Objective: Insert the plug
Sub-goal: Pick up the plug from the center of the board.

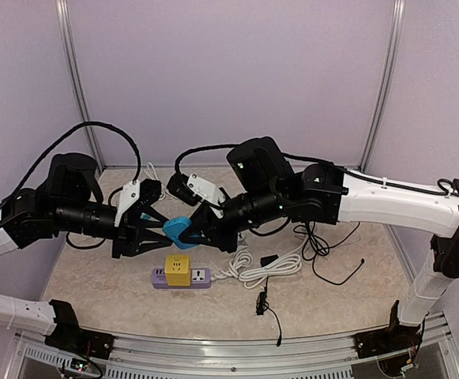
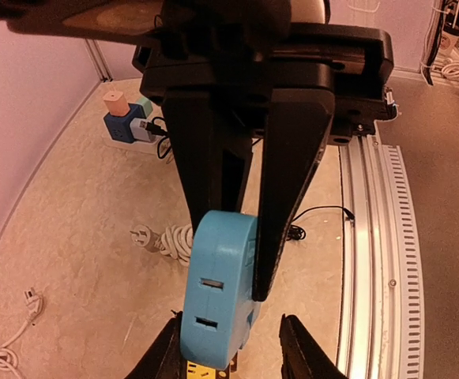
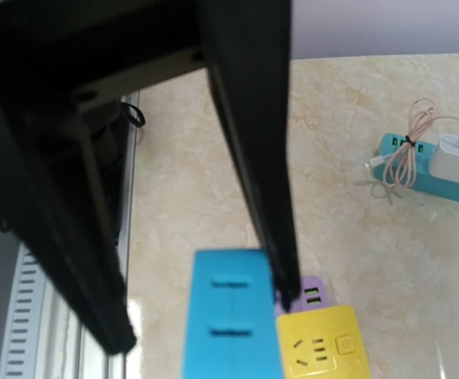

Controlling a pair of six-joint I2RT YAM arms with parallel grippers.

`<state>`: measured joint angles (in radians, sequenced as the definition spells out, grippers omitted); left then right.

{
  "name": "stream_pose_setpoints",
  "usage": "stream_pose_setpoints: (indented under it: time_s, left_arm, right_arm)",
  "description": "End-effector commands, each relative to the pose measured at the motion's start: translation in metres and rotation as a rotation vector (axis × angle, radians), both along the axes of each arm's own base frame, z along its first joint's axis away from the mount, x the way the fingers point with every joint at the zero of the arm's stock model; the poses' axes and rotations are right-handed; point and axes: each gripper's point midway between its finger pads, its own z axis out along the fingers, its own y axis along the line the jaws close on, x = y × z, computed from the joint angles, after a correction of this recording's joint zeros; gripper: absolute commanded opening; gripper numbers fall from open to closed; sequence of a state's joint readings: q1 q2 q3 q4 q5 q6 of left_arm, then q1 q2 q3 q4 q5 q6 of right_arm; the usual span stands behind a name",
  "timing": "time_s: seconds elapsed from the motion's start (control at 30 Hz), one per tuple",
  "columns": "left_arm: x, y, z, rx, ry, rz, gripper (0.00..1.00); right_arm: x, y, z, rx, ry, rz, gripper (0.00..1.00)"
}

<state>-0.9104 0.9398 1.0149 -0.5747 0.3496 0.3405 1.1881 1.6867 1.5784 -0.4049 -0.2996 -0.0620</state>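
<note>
The right claw grips the blue plug in the air, above the yellow adapter on the counter. The left claw straddles the plug's free end, parted, one finger clear.

I have the plug up off the table, with the left gripper on its left and the right gripper on its right. Just before it lies the power strip, with a cube adapter on its middle and a coiled cable to its right.
</note>
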Motion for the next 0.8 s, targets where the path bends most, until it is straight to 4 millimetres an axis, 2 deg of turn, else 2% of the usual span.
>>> stream_pose_setpoints:
  time_s: [0.0, 0.13, 0.2, 0.33, 0.37, 0.4, 0.43, 0.47, 0.5, 0.67, 0.77]
  left_arm:
    - [-0.001, -0.001, 0.002, -0.017, -0.005, -0.006, 0.33]
    - [0.000, -0.002, -0.001, -0.030, 0.010, 0.005, 0.14]
    - [0.001, -0.004, -0.004, -0.044, 0.025, 0.010, 0.00]
    - [0.002, -0.003, -0.003, -0.074, 0.021, 0.021, 0.00]
    - [0.003, -0.002, -0.004, -0.080, 0.023, 0.030, 0.00]
    - [0.005, 0.000, -0.001, -0.093, 0.021, 0.045, 0.00]
    - [0.007, 0.001, 0.001, -0.106, 0.018, 0.057, 0.00]
    - [0.009, 0.003, 0.006, -0.120, 0.011, 0.066, 0.00]
    - [0.012, 0.004, 0.011, -0.133, 0.003, 0.071, 0.00]
    - [0.033, 0.012, 0.047, -0.289, -0.004, 0.098, 0.00]
    - [0.032, 0.014, 0.060, -0.376, -0.021, 0.094, 0.00]
  right_arm:
    - [0.000, 0.010, 0.011, 0.034, -0.054, 0.022, 0.00]
    - [-0.002, 0.013, 0.011, 0.044, -0.054, 0.037, 0.00]
    - [0.000, 0.015, 0.011, 0.048, -0.061, 0.038, 0.00]
    - [0.004, 0.016, 0.013, 0.062, -0.081, 0.015, 0.02]
    - [0.009, 0.014, 0.015, 0.072, -0.092, -0.016, 0.21]
    - [0.015, 0.013, 0.020, 0.097, -0.107, -0.048, 0.59]
    - [0.019, 0.009, 0.023, 0.121, -0.122, -0.074, 0.78]
    - [0.021, 0.005, 0.030, 0.162, -0.132, -0.089, 0.92]
    - [0.023, 0.002, 0.036, 0.206, -0.136, -0.095, 0.99]
    - [0.033, -0.017, 0.064, 0.469, -0.046, -0.130, 1.00]
    - [0.045, -0.026, 0.066, 0.607, 0.003, -0.207, 1.00]
